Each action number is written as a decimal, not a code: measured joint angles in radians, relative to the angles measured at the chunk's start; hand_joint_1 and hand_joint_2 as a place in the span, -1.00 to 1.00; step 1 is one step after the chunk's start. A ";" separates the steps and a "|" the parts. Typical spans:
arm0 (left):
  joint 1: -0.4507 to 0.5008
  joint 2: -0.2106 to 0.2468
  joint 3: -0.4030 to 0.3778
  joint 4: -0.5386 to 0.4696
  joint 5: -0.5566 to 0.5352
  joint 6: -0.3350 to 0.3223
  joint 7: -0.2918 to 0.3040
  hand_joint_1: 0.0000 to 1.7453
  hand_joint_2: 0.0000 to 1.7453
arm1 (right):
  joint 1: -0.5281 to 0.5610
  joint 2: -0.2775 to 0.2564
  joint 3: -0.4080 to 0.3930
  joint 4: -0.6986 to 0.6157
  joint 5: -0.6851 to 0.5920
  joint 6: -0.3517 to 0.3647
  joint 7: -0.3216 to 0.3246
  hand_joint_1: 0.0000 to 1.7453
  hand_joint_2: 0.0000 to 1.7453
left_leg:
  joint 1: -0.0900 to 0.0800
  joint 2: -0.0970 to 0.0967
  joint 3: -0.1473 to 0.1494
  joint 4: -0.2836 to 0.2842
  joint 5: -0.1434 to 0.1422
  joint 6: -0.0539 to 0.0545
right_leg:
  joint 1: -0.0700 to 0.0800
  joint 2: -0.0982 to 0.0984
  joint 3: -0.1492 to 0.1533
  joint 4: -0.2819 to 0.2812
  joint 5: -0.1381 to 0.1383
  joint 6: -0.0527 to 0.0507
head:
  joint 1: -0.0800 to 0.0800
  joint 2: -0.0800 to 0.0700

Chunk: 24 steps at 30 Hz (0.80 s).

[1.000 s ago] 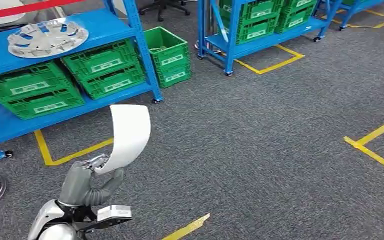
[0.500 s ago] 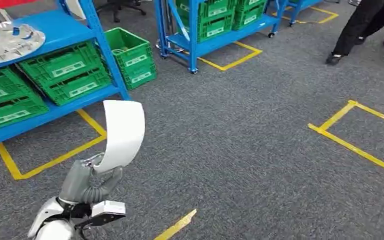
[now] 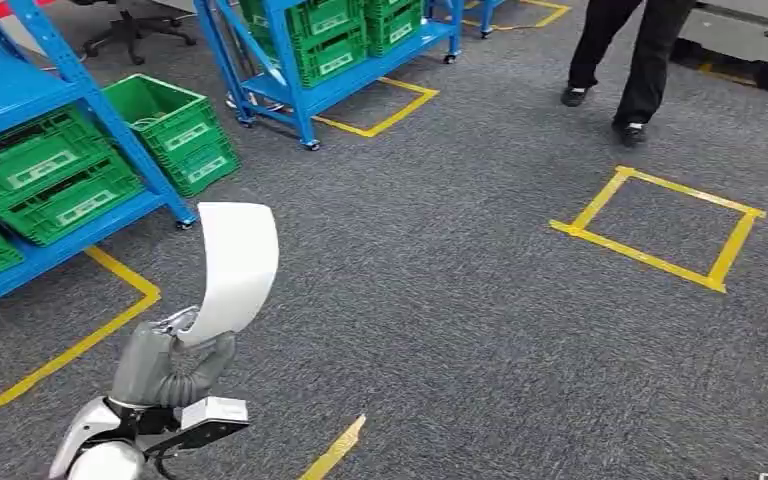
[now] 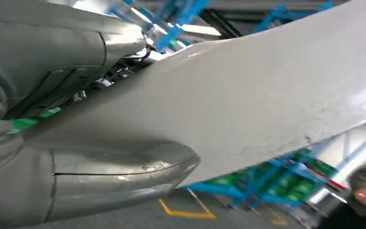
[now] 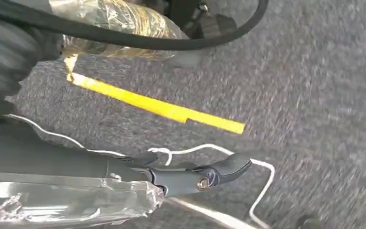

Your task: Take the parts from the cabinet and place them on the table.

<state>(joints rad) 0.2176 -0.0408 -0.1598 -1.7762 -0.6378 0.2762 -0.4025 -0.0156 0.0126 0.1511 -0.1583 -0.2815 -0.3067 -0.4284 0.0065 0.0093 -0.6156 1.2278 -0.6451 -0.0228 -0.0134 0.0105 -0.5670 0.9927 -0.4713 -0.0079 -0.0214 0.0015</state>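
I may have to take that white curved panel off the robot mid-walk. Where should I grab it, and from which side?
Probably the free upper end of the white curved panel, coming from above or from the open floor on the robot's right. The left hand holds its lower end, so the top stands clear; the panel is thin and bowed, so pinch across its side edges.

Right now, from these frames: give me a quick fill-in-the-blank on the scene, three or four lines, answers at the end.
1. The left hand holds a curved ____ panel.
2. The crates on the blue rack are ____.
3. The square taped on the carpet is ____.
4. A person's legs in ____ trousers stand beyond that square.

Missing words: white; green; yellow; black
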 joint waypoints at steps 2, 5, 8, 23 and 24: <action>0.003 0.000 0.003 0.000 0.000 0.000 0.000 1.00 1.00 | 0.001 0.000 0.000 0.000 0.000 0.000 0.000 -1.00 1.00 | 0.000 -0.002 -0.035 0.078 -0.014 0.005 | 0.003 0.027 -0.004 0.001 0.003 -0.002 | 0.000 0.000; 0.003 0.000 0.005 0.000 0.000 0.000 0.000 1.00 1.00 | 0.003 0.001 0.000 0.000 0.000 0.002 0.000 -1.00 1.00 | 0.000 -0.023 0.055 -0.113 0.117 0.017 | 0.004 0.071 -0.002 0.005 0.006 0.001 | 0.000 0.000; 0.004 -0.001 0.007 0.000 -0.002 0.005 0.000 1.00 1.00 | -0.001 0.002 0.000 0.000 -0.001 0.010 0.000 -1.00 1.00 | 0.005 -0.111 0.103 -0.238 0.142 0.025 | 0.001 0.106 -0.021 0.012 0.012 0.016 | 0.000 0.000; 0.000 -0.004 0.018 0.006 -0.025 0.019 0.003 1.00 1.00 | 0.003 0.006 0.001 0.000 -0.005 0.001 0.000 -1.00 1.00 | -0.009 0.085 0.105 -0.248 0.145 0.023 | -0.005 -0.066 0.004 0.007 -0.013 0.045 | 0.006 0.000; -0.001 -0.004 0.018 0.006 -0.026 0.020 0.003 1.00 1.00 | 0.004 0.006 0.001 0.000 -0.005 0.001 0.000 -1.00 1.00 | -0.010 0.091 0.107 -0.248 0.147 0.018 | -0.005 -0.058 0.000 0.011 -0.014 0.038 | 0.003 0.000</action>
<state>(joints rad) 0.2163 -0.0450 -0.1419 -1.7704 -0.6634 0.2960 -0.3990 -0.0119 0.0183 0.1518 -0.1579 -0.2861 -0.3056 -0.4284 -0.0031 0.1006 -0.5083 0.9796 -0.4983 -0.0043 -0.0180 -0.0472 -0.5672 1.0040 -0.4852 0.0299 -0.0179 0.0015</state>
